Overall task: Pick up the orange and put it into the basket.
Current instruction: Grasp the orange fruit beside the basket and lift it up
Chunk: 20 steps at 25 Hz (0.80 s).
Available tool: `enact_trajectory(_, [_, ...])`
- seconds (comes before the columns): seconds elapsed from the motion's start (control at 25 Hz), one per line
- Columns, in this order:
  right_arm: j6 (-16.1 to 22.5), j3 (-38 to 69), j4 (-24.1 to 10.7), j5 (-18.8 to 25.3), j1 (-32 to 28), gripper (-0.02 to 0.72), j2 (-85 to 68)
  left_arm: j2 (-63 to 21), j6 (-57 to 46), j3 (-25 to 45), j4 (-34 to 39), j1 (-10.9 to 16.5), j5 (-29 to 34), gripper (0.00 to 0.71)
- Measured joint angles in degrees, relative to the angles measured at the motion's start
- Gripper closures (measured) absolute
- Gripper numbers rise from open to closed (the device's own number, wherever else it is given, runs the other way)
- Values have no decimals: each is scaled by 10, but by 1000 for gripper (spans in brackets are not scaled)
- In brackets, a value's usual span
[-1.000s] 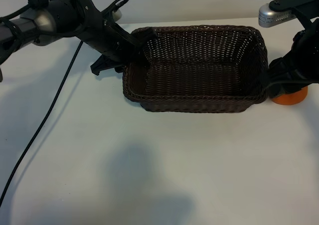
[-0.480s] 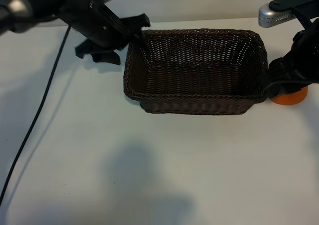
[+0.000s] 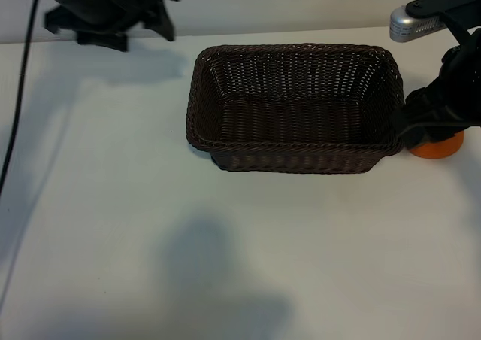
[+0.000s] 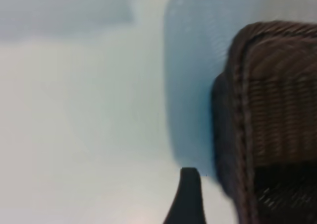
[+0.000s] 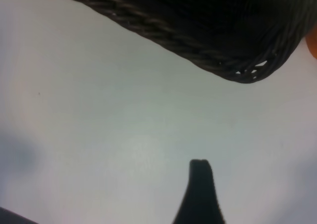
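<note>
The dark-brown wicker basket (image 3: 293,148) stands in the middle of the white table with nothing in it. The orange (image 3: 437,149) lies on the table just outside the basket's right end, mostly covered by my right gripper (image 3: 430,122), which hangs well above the table. In the right wrist view one dark finger (image 5: 200,189) shows over bare table, the basket's rim (image 5: 163,33) beyond it and a sliver of the orange (image 5: 313,41) at the frame's edge, not between the fingers. My left gripper (image 3: 113,16) is open and empty, raised at the back left, away from the basket (image 4: 267,110).
A black cable (image 3: 16,129) runs down the table's left side. Bare white table (image 3: 225,265) lies in front of the basket. The right arm's silver joint (image 3: 413,20) sits above the basket's back right corner.
My left gripper let go of the basket's back left corner, opened, and pulled up and away to the back left. The right arm, basket and orange stayed put.
</note>
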Motion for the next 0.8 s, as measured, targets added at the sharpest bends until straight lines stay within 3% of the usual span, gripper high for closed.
enact_trajectory(0.16, [0,0,0,0,0,168,0,-23,32,-13,1,46,57,90])
enact_trajectory(0.36, [0,0,-1,0,0,168,0,-75,68,-14,36,138,113,100])
enact_trajectory(0.56, [0,0,-1,1,0,168,0,-126,116,-14,41,219,116,112])
enact_trajectory(0.68, [0,0,-1,2,0,168,0,-159,128,-13,38,247,116,113])
enact_trajectory(0.8, [0,0,-1,2,0,168,0,-183,135,-13,26,258,116,114])
